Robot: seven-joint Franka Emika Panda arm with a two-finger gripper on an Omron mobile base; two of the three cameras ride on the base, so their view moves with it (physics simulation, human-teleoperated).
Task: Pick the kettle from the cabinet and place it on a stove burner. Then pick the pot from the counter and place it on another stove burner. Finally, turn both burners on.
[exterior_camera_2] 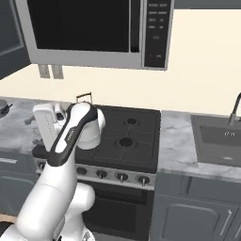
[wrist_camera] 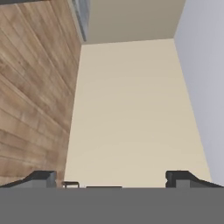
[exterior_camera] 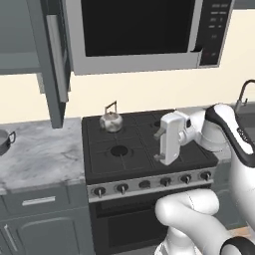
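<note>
Gripper [wrist_camera: 111, 177] spread wide, empty, level over the front of the cooktop [exterior_camera: 144, 149]. Beyond, kettle [exterior_camera: 111, 120] upright on the rear left burner. Farthest left, pot [exterior_camera: 4, 141] on the counter [exterior_camera: 42, 157], under the cabinet [exterior_camera: 50, 60].

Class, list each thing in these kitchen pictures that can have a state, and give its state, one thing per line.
kettle: upright on the cooktop's rear left burner, not held.
pot: on the counter, left of the stove, not held.
cabinet door: swung open.
microwave: door shut.
gripper: fingers spread open, holding nothing.
knobs: setting too small to tell.
</note>
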